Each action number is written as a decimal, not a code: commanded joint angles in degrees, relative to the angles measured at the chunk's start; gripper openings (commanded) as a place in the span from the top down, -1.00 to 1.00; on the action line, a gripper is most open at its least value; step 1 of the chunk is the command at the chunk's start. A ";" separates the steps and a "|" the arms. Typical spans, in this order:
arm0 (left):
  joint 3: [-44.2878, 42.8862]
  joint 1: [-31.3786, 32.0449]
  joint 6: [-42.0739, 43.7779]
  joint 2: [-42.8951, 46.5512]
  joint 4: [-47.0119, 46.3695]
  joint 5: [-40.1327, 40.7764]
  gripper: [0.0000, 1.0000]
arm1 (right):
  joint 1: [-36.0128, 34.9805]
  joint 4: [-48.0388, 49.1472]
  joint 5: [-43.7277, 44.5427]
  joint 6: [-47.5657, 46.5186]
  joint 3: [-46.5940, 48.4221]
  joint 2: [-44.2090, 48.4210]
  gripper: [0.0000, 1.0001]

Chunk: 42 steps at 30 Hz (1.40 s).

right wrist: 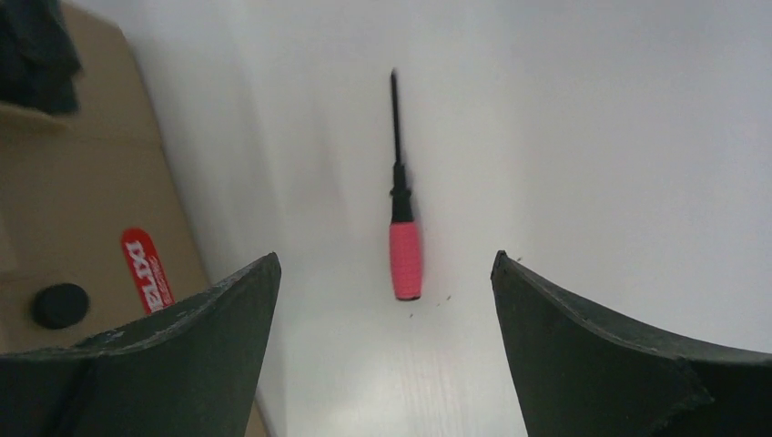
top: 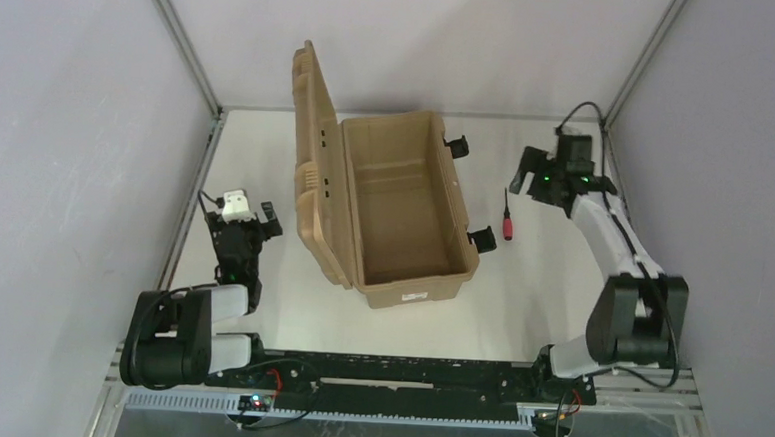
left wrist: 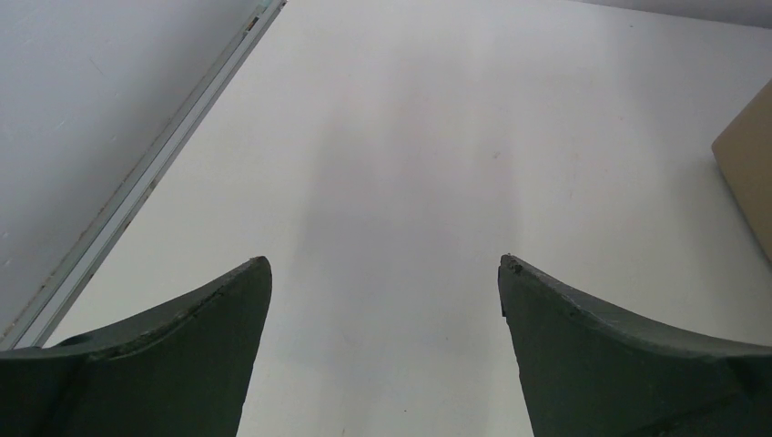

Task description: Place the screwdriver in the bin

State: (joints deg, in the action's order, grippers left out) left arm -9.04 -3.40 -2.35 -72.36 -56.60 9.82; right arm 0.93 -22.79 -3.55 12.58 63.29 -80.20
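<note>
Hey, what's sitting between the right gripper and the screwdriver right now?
Nothing. Only a bare stretch of white table separates the open right gripper from the screwdriver. The right wrist view shows this, and the top view agrees.

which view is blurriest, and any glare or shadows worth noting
Right wrist view: the screwdriver is a bit smeared, its tip softest, and the table washes out to white near the bottom. Left wrist view: a faint grey band runs up the middle of the table. Top view: sharp, evenly lit, no obvious glare.

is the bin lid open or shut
Open: the lid stands swung up beside the bin, whose inside shows empty.
</note>
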 commanded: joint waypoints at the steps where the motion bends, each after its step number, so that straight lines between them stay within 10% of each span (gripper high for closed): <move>1: -1.86 -0.30 1.03 -0.06 -4.79 -0.85 -1.00 | -5.12 -17.06 4.75 -2.26 6.98 -10.65 -0.90; 11: -1.86 -0.27 1.03 -0.06 -4.79 -0.84 -1.00 | -8.27 -22.27 10.47 -1.68 19.16 -30.58 -0.66; 26: -1.86 -0.30 1.03 -0.05 -4.84 -0.79 -1.00 | -7.45 -20.01 9.50 -2.47 17.27 -32.96 0.97; 42: -1.87 -0.29 1.03 -0.15 -4.84 -0.82 -1.00 | -8.97 -43.43 11.91 -1.37 39.38 -17.69 1.00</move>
State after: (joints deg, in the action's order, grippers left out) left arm -9.04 -3.40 -2.35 -72.36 -56.93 9.82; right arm -5.82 -55.94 6.48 10.13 92.60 -104.09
